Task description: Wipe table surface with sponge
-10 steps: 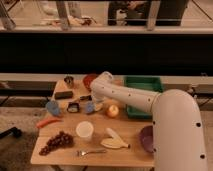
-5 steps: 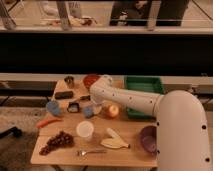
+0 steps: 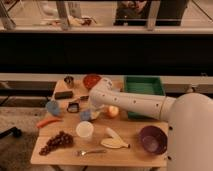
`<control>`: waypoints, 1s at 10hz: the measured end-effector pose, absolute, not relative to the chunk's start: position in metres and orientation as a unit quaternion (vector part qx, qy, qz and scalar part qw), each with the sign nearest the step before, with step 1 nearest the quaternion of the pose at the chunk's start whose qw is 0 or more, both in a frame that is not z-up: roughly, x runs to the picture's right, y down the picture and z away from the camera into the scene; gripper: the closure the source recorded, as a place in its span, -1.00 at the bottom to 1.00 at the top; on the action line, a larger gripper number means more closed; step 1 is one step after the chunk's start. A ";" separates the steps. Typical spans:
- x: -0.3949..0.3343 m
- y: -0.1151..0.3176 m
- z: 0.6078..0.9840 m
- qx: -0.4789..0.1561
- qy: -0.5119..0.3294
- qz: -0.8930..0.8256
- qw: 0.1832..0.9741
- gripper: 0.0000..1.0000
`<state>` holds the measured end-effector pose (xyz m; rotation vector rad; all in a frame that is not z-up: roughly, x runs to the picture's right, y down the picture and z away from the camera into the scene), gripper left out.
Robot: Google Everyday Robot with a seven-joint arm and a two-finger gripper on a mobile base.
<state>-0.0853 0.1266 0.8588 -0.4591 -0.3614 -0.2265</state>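
Observation:
The sponge (image 3: 85, 115) is a small light-blue block on the table surface (image 3: 135, 129), left of centre, just behind the white cup (image 3: 84, 130). My white arm reaches in from the right, bends near the red bowl, and comes down to the table. My gripper (image 3: 93, 112) is at the sponge's right edge, low over the tabletop and touching or nearly touching the sponge. The arm hides part of the gripper.
An orange fruit (image 3: 113, 111) lies just right of the gripper. A green tray (image 3: 144, 86) is at the back right, a red bowl (image 3: 91, 80) and a metal cup (image 3: 69, 81) at the back. A darker-blue lump (image 3: 52, 106), a carrot (image 3: 48, 121), grapes (image 3: 56, 141), a fork (image 3: 90, 151), a pale yellow piece (image 3: 115, 140) and a purple bowl (image 3: 152, 139) are also on the table.
The gripper end of my arm has moved toward the table's front. The sponge has shifted slightly toward the front with it.

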 end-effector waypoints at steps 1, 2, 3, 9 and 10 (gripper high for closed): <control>-0.088 0.131 0.851 -0.226 -0.183 -0.115 0.950 1.00; -0.089 0.133 0.848 -0.228 -0.185 -0.117 0.949 1.00; -0.089 0.136 0.846 -0.230 -0.186 -0.118 0.948 1.00; -0.070 0.154 0.865 -0.257 -0.171 -0.118 0.944 1.00; -0.066 0.154 0.868 -0.259 -0.166 -0.116 0.944 1.00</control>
